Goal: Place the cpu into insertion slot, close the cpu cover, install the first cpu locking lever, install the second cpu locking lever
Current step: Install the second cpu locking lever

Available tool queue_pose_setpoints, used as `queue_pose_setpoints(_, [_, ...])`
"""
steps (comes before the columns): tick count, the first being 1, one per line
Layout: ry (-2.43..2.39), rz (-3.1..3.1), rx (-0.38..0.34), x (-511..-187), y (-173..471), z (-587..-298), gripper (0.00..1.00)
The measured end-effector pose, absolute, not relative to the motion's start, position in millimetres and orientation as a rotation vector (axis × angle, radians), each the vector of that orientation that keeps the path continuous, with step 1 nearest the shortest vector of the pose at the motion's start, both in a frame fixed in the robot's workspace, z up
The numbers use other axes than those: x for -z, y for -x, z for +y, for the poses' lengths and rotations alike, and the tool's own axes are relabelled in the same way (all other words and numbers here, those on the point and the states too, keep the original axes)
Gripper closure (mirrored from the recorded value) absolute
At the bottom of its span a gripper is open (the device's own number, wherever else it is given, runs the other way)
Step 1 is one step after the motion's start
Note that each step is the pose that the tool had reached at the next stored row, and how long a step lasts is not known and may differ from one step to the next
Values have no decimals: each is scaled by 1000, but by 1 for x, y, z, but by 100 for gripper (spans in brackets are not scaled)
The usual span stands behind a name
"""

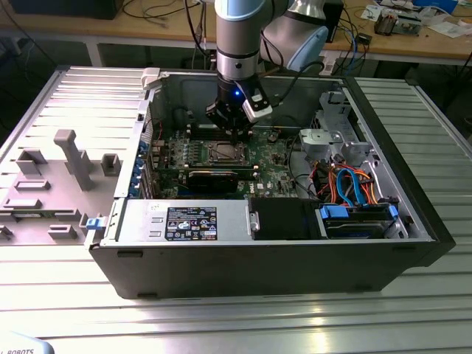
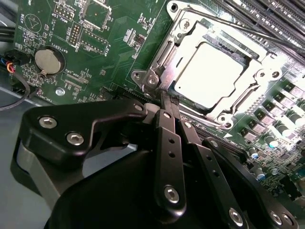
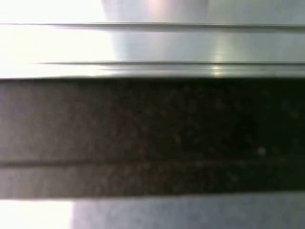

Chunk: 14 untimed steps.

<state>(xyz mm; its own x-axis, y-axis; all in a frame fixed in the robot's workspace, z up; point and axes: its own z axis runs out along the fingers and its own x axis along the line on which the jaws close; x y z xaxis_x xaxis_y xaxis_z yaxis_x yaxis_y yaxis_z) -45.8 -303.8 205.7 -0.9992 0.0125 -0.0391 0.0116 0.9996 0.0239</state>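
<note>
Looking into the open case [image 1: 413, 214] on the ribbed table [image 1: 221, 317], you have the gripper [image 1: 237, 135] hanging low over the board [image 1: 274, 158], just past the slot's [image 1: 226, 153] far edge in the exterior view. In the second wrist view the gripper [image 2: 167, 98] shows its two black fingers [image 2: 169, 143] pressed together with nothing between them, their tips down at one corner of the socket beside a thin lever [image 2: 159, 57] that runs along that side. The cpu [image 2: 214, 74] sits in the slot [image 2: 188, 28], its pale metal top showing through the window of the cover [image 2: 228, 113], which lies flat over it. A second thin lever [image 2: 233, 26] runs along the opposite side of the frame; whether either one is latched, you cannot tell from here. A coin battery [image 2: 49, 60] sits on the board [image 2: 119, 38] well apart from the socket. In the exterior view a long black card [image 1: 214, 178] lies just in front of the slot, and blue and orange cables [image 1: 354, 184] crowd the case's right end.
</note>
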Motion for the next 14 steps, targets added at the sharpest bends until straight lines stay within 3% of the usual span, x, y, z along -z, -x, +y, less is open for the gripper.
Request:
queue_pose_setpoints(8, [-19,3102,-36,-206,46,-314,89])
queue_pose_setpoints(14, [-19,3102,-37,-224,46,-314,89])
